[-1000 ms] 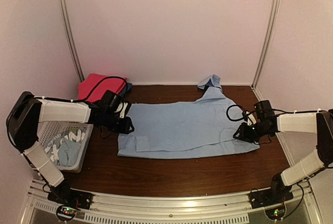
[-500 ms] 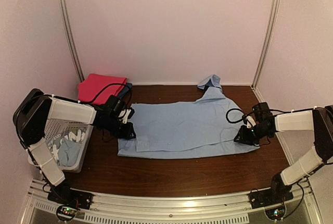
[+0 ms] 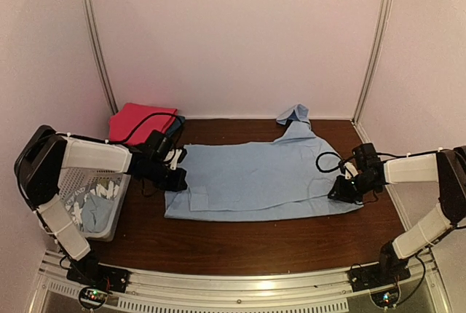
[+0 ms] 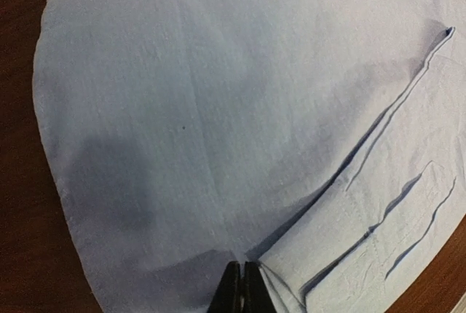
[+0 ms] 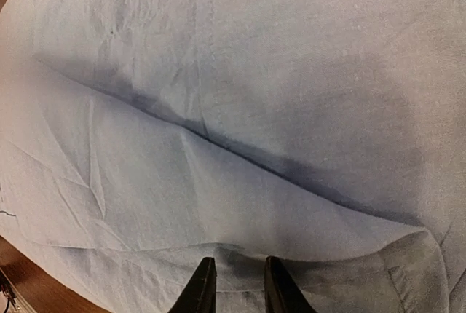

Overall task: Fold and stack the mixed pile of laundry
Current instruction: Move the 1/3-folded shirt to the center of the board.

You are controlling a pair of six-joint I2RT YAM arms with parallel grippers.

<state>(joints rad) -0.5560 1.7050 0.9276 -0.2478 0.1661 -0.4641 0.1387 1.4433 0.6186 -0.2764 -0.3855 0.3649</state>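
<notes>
Two ends, one grip: your left gripper (image 4: 240, 276) is clenched on a ridge of the large plain light blue cloth shirt (image 3: 255, 178), spread flat on the dark brown wooden table (image 3: 255, 244); your right gripper (image 5: 239, 263) stands parted at the opposite edge, grasping nothing. Lift now and the shirt may skew — one side drags. The wrist views show the jaws closer; overhead shows the whole spread.

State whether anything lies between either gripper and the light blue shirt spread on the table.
Nothing visible does. The left gripper is shut on the shirt near its left edge. The right gripper is down at the shirt's right edge, slightly open.
</notes>
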